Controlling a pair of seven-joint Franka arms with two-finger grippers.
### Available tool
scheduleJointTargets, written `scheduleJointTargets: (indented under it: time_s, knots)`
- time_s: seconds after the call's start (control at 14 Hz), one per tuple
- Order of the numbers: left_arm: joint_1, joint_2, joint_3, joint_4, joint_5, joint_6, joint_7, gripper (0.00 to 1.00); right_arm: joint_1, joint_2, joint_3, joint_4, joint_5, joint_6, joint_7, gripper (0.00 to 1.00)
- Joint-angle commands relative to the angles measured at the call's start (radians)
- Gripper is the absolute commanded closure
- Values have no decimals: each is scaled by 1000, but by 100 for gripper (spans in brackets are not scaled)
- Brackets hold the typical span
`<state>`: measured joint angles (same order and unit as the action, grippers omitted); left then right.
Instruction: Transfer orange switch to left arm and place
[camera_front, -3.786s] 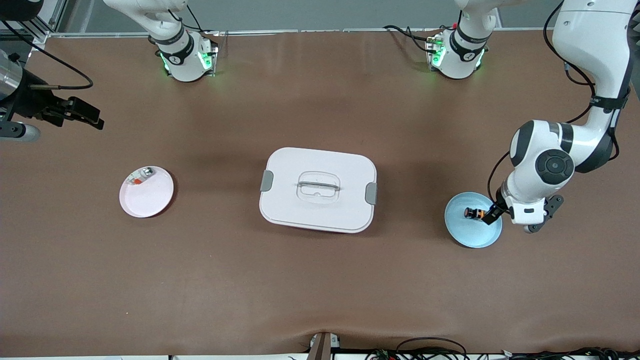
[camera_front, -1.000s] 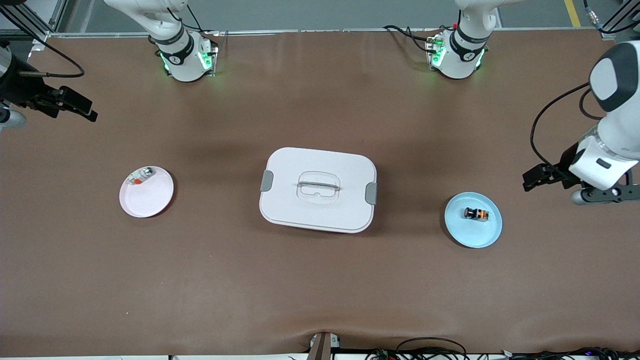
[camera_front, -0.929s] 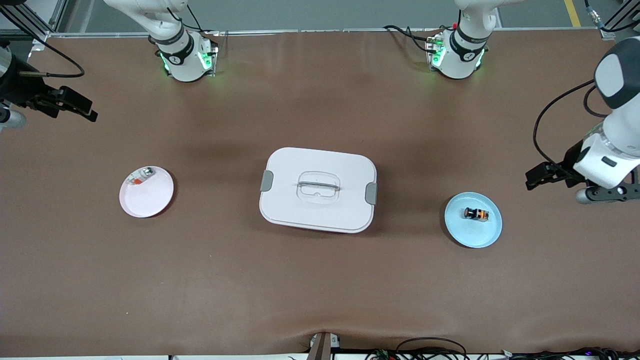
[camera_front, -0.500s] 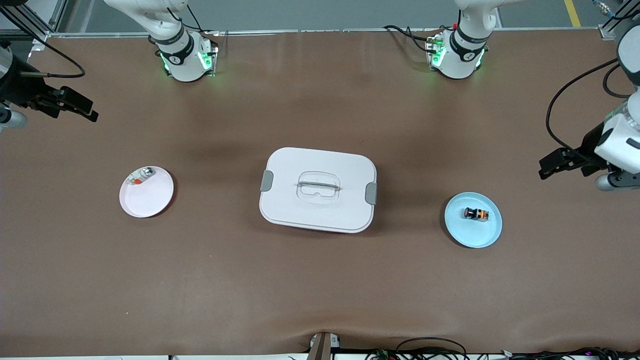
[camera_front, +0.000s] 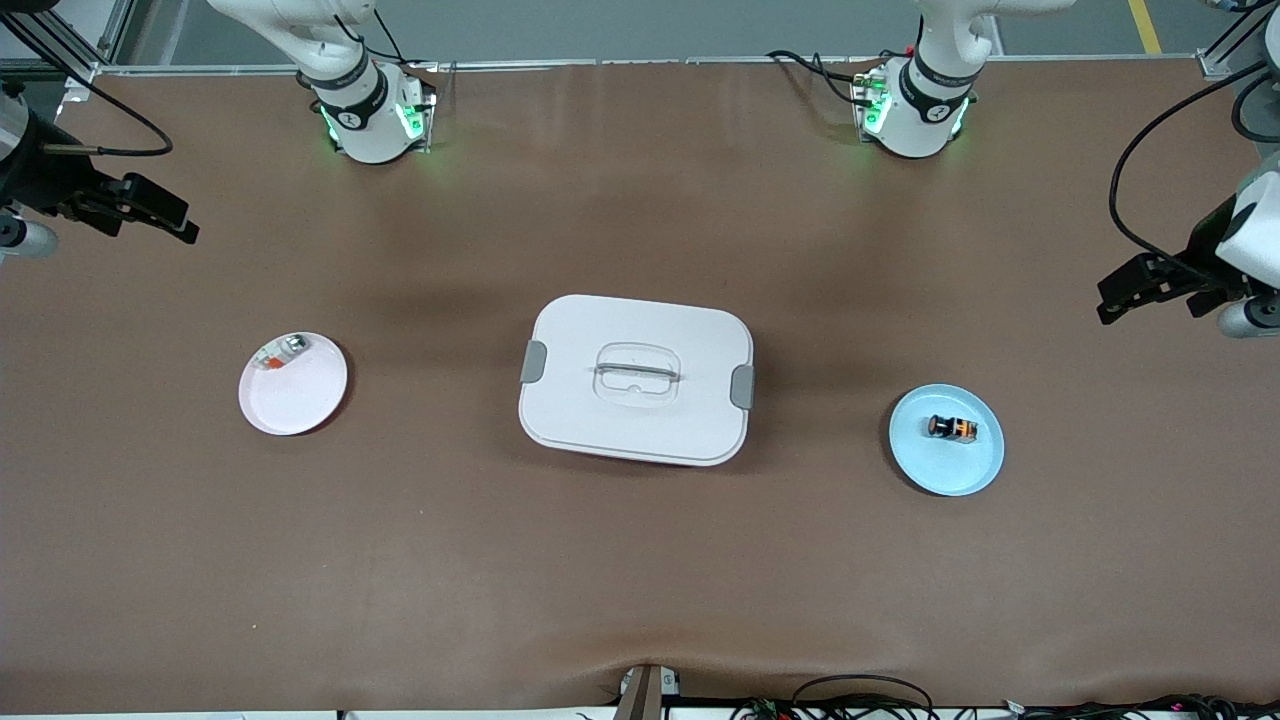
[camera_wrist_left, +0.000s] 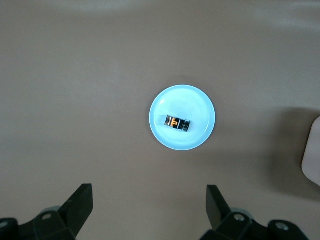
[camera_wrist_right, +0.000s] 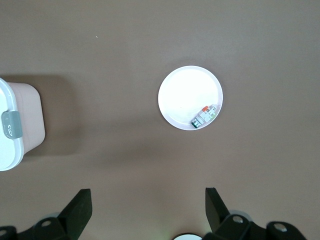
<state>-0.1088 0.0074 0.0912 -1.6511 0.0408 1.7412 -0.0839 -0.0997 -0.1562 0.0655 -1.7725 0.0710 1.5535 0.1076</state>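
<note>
Brown matting covers the whole bench (camera_front: 640, 580), and wide bare stretches of it run along the edge nearest the front camera. Dead centre sits the white box (camera_front: 636, 379), lid on, grey latches at both ends, with open mat all round it. Toward the left arm's end of the bench lies a light blue plate (camera_front: 946, 439), and on it rests the orange switch (camera_front: 951, 428), lying on its side near the plate's middle, nothing touching it. From the left wrist view the switch (camera_wrist_left: 178, 123) shows the same way, centred on the blue plate (camera_wrist_left: 182, 118), with a corner of the box just in at the frame's edge.

Left end effector (camera_front: 1140, 289) hangs over bare mat close to that end's edge of the bench, fingers spread wide and gripping nothing, well apart from the blue plate. Right end effector (camera_front: 150, 212) hangs over bare mat at the right arm's end, close to the bench edge, fingers likewise spread and empty. Toward that end sits a pale pink plate (camera_front: 293, 383) with a small silver-and-red piece (camera_front: 280, 353) against its rim. Both plates stand well clear of the box.
</note>
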Motion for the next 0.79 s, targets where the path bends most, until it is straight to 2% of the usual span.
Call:
scheduleJointTargets:
  time_s: [0.0,0.71]
  knots:
    - [-14,-37,16,-4,-19,-25,16,0,-20,-28,13,-22,13,2,3,0]
    - [-8,-70,-21,36,-29,-95,7,0,-17,-31,16,-21,13,0,3,0]
